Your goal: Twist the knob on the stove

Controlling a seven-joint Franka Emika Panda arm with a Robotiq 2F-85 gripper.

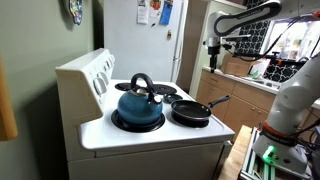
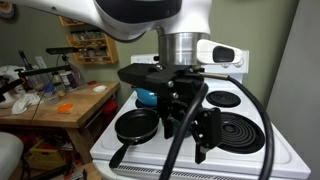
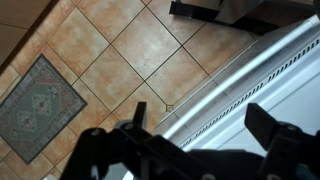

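The white stove [image 1: 95, 128] has a raised back panel with a row of knobs [image 1: 100, 75]. A blue kettle [image 1: 137, 104] and a black pan [image 1: 190, 111] sit on its black burners. In an exterior view my gripper [image 1: 213, 47] hangs high in the air, far from the knobs, beyond the pan side of the stove. In an exterior view the gripper [image 2: 190, 132] fills the foreground in front of the stove [image 2: 250, 100], the kettle [image 2: 147, 97] and the pan [image 2: 135, 125]. In the wrist view the gripper [image 3: 202, 115] is open and empty above the floor beside the stove's white edge [image 3: 270, 70].
A wooden counter [image 2: 60, 108] with clutter stands beside the stove. A patterned rug [image 3: 35, 105] lies on the tiled floor [image 3: 130, 50]. A white fridge [image 1: 150, 45] stands behind the stove. The robot's white base [image 1: 284, 154] shows at the frame's edge.
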